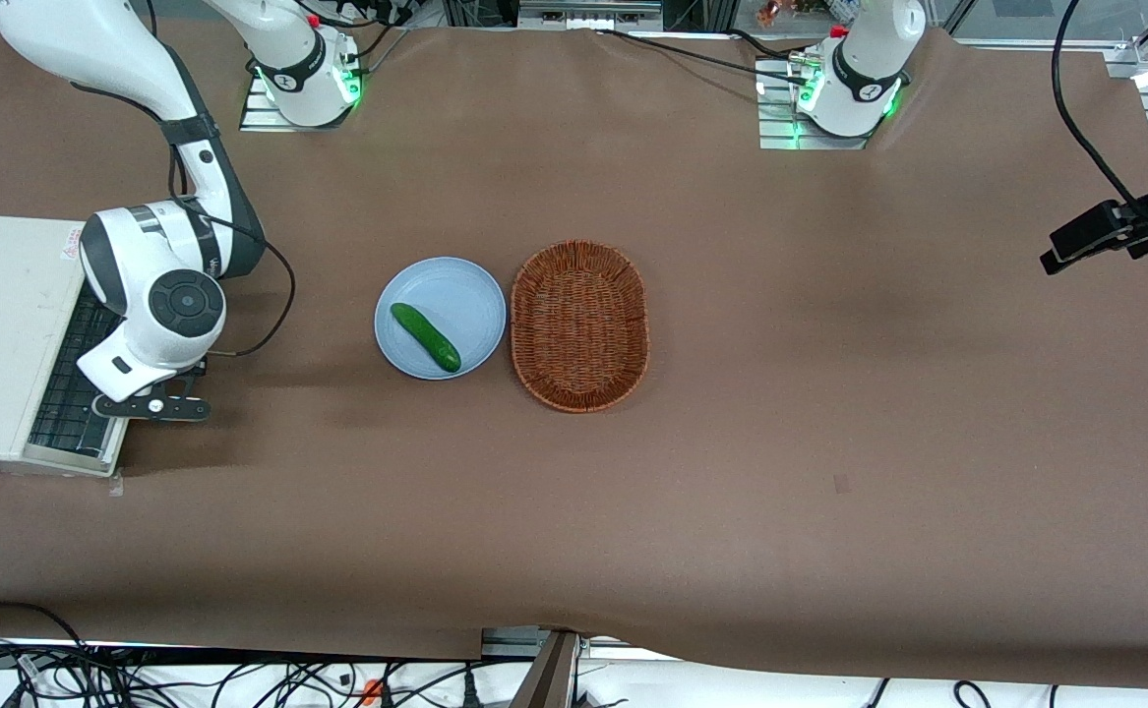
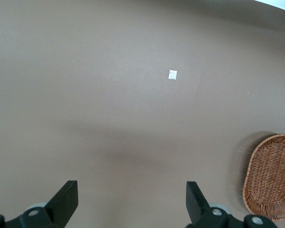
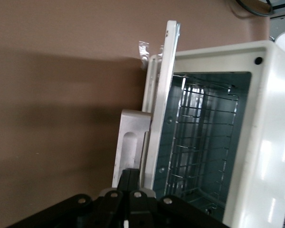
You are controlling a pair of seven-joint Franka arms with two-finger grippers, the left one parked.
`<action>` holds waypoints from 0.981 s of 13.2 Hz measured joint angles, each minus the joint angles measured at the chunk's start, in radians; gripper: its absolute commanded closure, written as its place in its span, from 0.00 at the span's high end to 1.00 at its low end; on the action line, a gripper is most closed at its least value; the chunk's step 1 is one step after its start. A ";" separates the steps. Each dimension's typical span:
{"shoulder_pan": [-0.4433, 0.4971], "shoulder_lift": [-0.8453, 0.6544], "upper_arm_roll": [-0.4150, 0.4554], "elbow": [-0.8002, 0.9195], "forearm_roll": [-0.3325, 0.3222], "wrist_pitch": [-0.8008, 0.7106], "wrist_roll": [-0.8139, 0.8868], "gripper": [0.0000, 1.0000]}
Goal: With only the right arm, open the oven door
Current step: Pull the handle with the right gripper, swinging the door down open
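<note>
The cream-white toaster oven point(image 1: 1, 334) stands at the working arm's end of the table. Its oven door point(image 3: 160, 114) is swung away from the body, so the wire rack point(image 3: 199, 142) inside shows. From the front camera the oven's open front appears as a dark gridded area under the right arm's wrist point(image 1: 155, 305). The right gripper point(image 1: 151, 407) hangs just over the door's outer edge. Its fingers are shut, pressed flat together with nothing between them, and the gripper point(image 3: 134, 176) sits against the door's handle point(image 3: 129, 142).
A blue plate point(image 1: 455, 285) holding a green cucumber point(image 1: 425, 337) lies mid-table, with an oval wicker basket point(image 1: 580, 324) beside it toward the parked arm's end. The same basket point(image 2: 270, 178) shows from the parked arm's wrist. A loose black cable point(image 1: 278, 295) loops beside the right arm.
</note>
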 measured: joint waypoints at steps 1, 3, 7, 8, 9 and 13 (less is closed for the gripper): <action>0.001 0.007 0.003 -0.001 0.006 0.016 0.004 0.00; 0.004 0.032 0.009 -0.004 0.020 0.058 0.019 0.00; 0.007 0.111 0.020 0.011 0.032 0.129 0.058 0.00; 0.006 0.129 0.020 0.015 0.032 0.146 0.062 0.00; 0.003 0.148 0.020 0.020 0.033 0.166 0.063 0.00; -0.010 0.208 0.020 0.031 0.033 0.225 0.069 0.00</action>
